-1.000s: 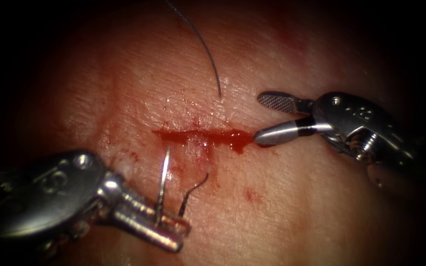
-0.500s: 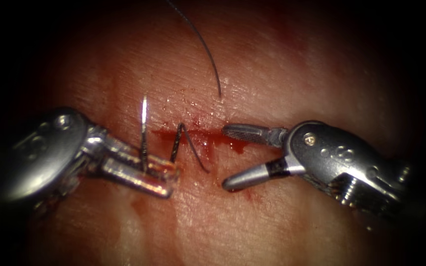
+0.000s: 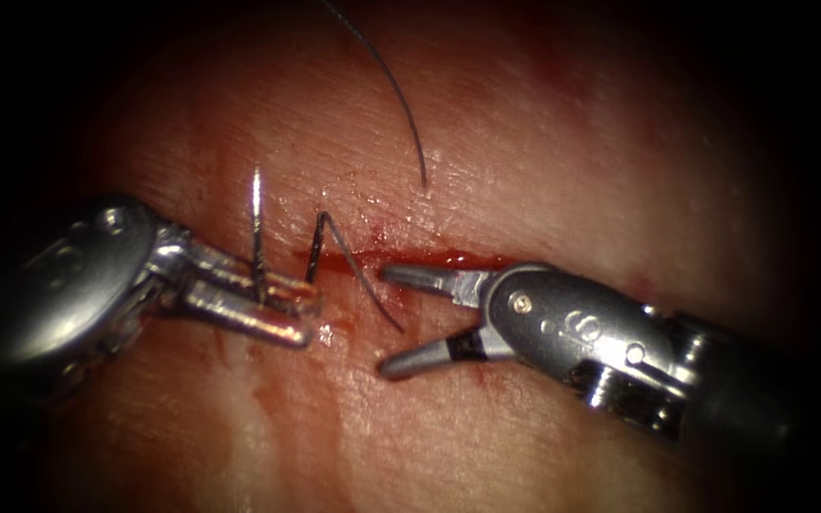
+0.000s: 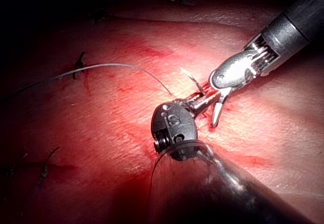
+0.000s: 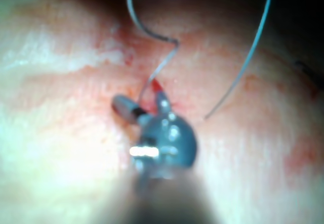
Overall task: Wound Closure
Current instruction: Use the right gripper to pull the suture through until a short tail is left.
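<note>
Here, in the endoscope view, the left tool [image 3: 287,309] at nine o'clock is clenched on the needle [image 3: 257,228] partway along its curve; the bright point stands up toward twelve o'clock, free of the tissue [image 3: 544,142]. From the tail end the thread [image 3: 353,266] kinks up and slants down into the tissue just below the middle of the cut [image 3: 429,256]. A second strand [image 3: 396,90] arcs in from twelve o'clock and meets the tissue just above the cut. The right tool [image 3: 387,318], entering from four o'clock, is released, its jaws spread beside the thread and holding nothing. Any grasp here would best be gentle, square across the strand, without dragging on the tissue.

In the left wrist view, the left tool [image 4: 200,101] grips the needle [image 4: 190,76] beside the right tool [image 4: 218,113]; older stitches [image 4: 79,67] sit toward nine o'clock.

In the right wrist view, the right tool [image 5: 139,105] is parted over moist, glistening tissue, thread [image 5: 162,67] looping away toward twelve o'clock.
</note>
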Motion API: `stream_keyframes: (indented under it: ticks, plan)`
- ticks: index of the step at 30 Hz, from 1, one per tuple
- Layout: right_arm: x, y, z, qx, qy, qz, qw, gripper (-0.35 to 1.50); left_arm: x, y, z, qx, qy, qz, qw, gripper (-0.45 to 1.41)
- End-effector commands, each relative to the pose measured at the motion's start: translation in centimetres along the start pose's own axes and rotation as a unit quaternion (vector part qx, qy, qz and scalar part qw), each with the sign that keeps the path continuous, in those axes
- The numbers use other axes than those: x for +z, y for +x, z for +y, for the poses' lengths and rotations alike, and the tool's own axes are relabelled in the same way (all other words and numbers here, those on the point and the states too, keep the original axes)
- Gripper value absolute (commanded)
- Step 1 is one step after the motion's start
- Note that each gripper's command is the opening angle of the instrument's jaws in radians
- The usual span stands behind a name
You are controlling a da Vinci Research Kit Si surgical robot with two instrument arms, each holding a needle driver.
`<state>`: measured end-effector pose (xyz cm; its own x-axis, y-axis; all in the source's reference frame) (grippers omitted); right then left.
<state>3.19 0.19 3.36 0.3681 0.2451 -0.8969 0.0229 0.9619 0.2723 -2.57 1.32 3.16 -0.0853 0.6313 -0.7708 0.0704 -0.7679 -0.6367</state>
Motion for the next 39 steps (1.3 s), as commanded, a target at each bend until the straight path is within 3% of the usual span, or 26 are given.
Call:
stream_keyframes:
  ticks: [1,18,26,34,39]
  plan:
    - [0.14,-0.05,0.08,-0.003,-0.001,-0.003,1.000,0.56,0.05,-0.02,-0.07,0.002,0.000,0.000,1.000,-0.45]
    - [0.22,-0.46,0.07,-0.012,-0.007,-0.053,0.998,0.54,0.05,0.00,-0.02,0.008,0.002,0.000,1.000,-0.45]
    - [0.07,-0.41,0.10,-0.010,-0.016,-0.057,0.998,0.54,-0.06,0.13,-0.05,0.019,-0.001,0.000,1.000,-0.45]
    - [-0.29,-0.12,0.13,0.003,-0.022,-0.044,0.999,0.56,-0.24,0.38,-0.17,0.032,0.012,-0.004,0.999,-0.45]
    - [-0.38,-0.09,0.13,0.005,-0.026,-0.043,0.999,0.59,-0.25,0.50,-0.28,0.043,0.015,-0.005,0.999,-0.45]
